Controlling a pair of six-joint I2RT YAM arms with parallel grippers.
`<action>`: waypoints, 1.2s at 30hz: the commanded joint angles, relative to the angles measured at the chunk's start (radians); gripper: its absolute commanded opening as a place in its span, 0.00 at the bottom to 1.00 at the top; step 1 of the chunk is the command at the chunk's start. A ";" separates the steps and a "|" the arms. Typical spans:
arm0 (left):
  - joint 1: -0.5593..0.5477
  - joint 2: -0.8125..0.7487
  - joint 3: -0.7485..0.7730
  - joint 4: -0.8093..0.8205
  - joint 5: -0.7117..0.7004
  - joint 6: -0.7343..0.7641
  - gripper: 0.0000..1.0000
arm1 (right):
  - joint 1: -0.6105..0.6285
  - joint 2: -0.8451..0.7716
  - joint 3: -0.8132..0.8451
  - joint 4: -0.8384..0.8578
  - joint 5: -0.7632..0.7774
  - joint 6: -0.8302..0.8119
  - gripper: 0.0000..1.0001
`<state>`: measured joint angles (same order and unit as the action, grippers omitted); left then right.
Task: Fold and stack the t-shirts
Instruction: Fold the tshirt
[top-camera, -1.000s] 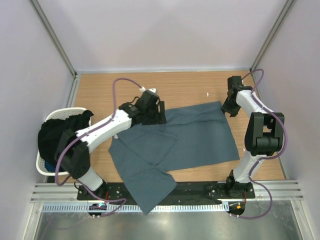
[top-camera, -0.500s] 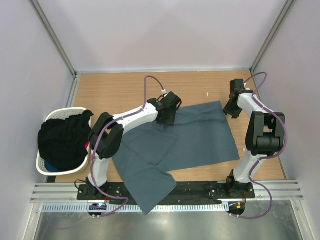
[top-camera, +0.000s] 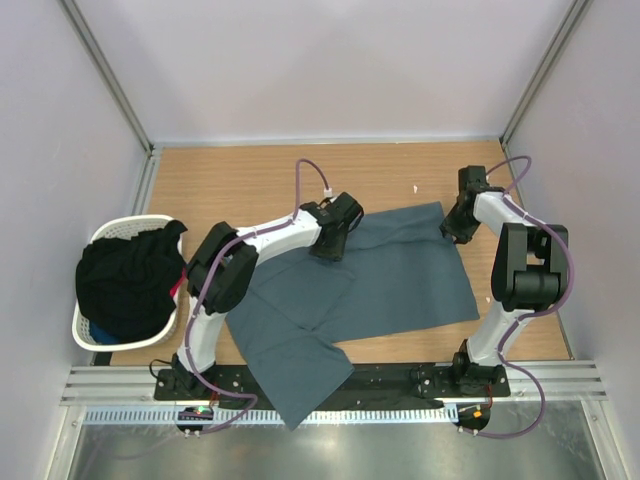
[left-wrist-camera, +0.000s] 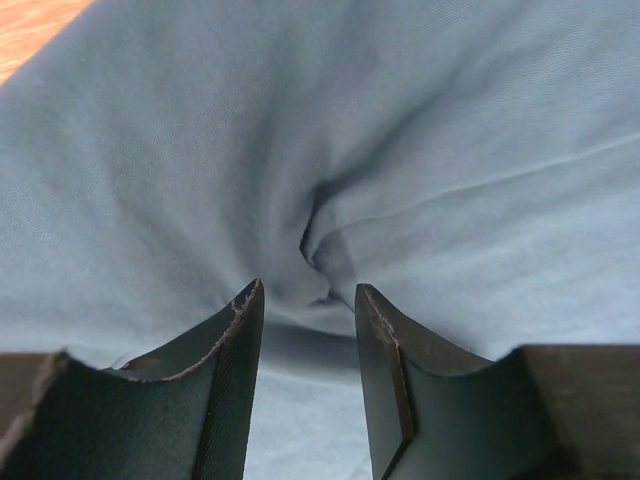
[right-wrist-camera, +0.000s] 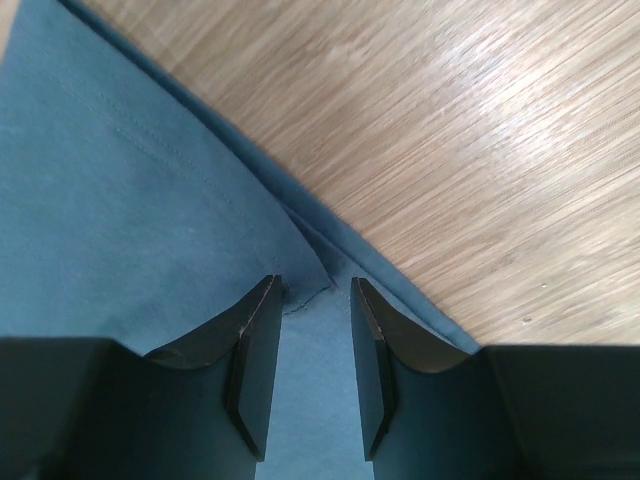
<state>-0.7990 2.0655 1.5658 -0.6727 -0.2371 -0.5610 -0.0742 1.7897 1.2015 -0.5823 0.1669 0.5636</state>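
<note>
t-shirt (top-camera: 400, 280) lies spread — long axis diagonal, far-right to near-left.

A robot lab cell: wooden table (top-camera: 250, 180) boxed in by plain white panels (top-camera: 320, 60) on aluminium posts (top-camera: 107, 75), a metal rail (top-camera: 100, 380) along its near edge

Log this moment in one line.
left gripper: open, tips on puckered blue-grey t-shirt | right gripper: open, astride its far-right hem
</note>
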 joint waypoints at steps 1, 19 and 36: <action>0.001 0.018 0.008 0.007 -0.033 0.035 0.42 | -0.004 -0.013 -0.013 0.022 -0.038 0.025 0.40; 0.001 -0.027 -0.029 -0.016 0.005 0.041 0.00 | -0.004 0.005 -0.026 0.052 -0.049 0.035 0.22; 0.020 -0.146 -0.095 -0.054 0.102 0.093 0.00 | -0.003 -0.033 0.035 -0.021 0.069 -0.039 0.01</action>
<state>-0.7952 1.9667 1.4868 -0.7078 -0.1688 -0.4885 -0.0742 1.7958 1.1950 -0.5907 0.1848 0.5480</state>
